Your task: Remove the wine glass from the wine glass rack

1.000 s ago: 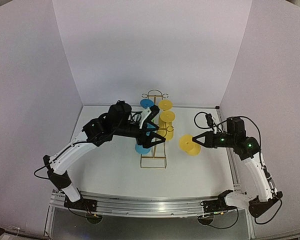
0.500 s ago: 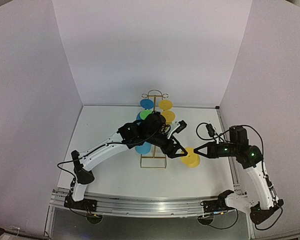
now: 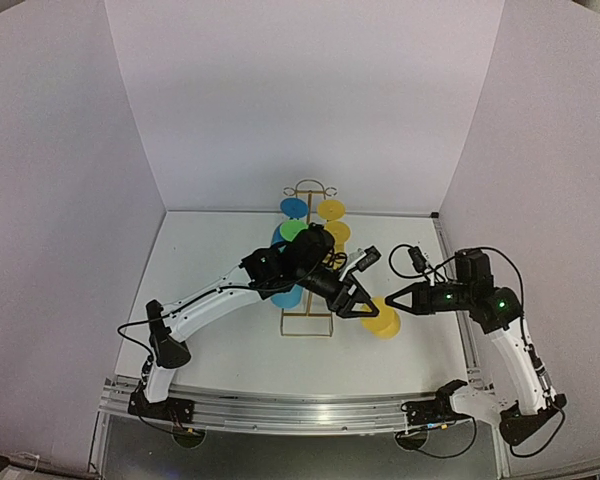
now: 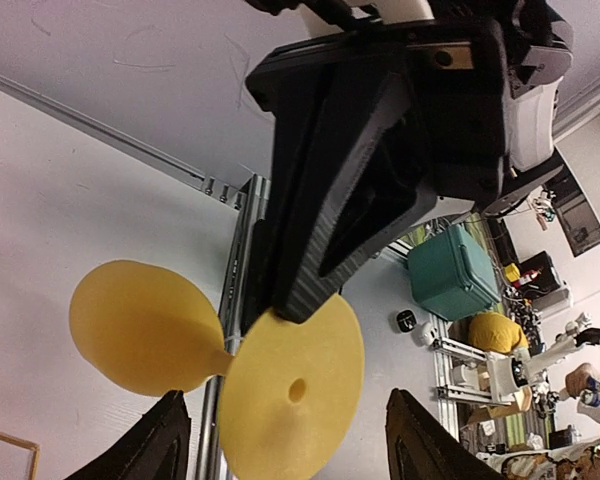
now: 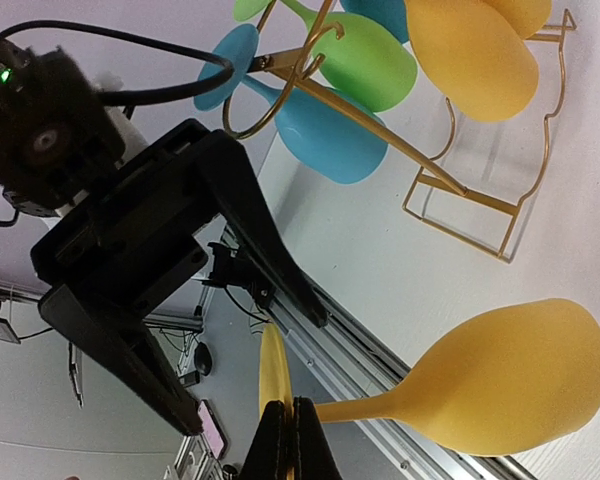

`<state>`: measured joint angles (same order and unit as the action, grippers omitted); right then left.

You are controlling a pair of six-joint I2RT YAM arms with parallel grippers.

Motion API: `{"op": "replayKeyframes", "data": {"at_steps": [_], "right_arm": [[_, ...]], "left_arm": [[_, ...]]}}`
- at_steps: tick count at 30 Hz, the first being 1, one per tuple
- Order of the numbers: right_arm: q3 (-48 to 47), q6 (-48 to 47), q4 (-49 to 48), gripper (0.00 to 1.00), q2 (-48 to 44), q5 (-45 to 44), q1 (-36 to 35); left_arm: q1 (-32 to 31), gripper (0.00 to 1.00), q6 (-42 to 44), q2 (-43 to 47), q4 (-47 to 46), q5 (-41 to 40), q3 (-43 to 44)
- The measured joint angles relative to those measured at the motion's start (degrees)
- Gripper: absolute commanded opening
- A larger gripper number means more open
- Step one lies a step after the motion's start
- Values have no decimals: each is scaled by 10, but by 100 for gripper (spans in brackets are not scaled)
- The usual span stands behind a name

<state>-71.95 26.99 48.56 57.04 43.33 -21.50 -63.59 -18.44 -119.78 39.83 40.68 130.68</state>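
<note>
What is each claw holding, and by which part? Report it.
The right claw pinches the yellow wine glass by the rim of its foot. The left claw is open, fingers either side of that foot, gripping nothing.

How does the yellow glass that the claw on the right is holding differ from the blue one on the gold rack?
The yellow wine glass is off the wine glass rack, pinched near its foot by the right gripper; the blue glass hangs from a ring loop on that rack. The yellow wine glass is held foot up, bowl down, somewhat tilted; the blue glass hangs foot up, bowl down. Both have the same stemmed shape.
</note>
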Motion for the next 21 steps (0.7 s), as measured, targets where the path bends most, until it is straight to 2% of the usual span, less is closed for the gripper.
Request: {"op": "replayKeyframes", "data": {"at_steps": [6,10,14,20,21], "right_arm": [[-3,0,-1,0,9,2,0],[-4,3,-1,0,9,3,0],[-3,7,-6,0,10,-2,3],[3,16,-13,1,8,-5,2],[4,17,-13,11,7,-12,2]], "left_arm": [[1,33,-14,-8,-14,35,4],[3,1,-26,-37,-15,60,23],[5,0,-34,-75,-8,83,54],[5,0,-34,-94,-8,69,64],[5,0,-24,-92,-8,65,61]]}}
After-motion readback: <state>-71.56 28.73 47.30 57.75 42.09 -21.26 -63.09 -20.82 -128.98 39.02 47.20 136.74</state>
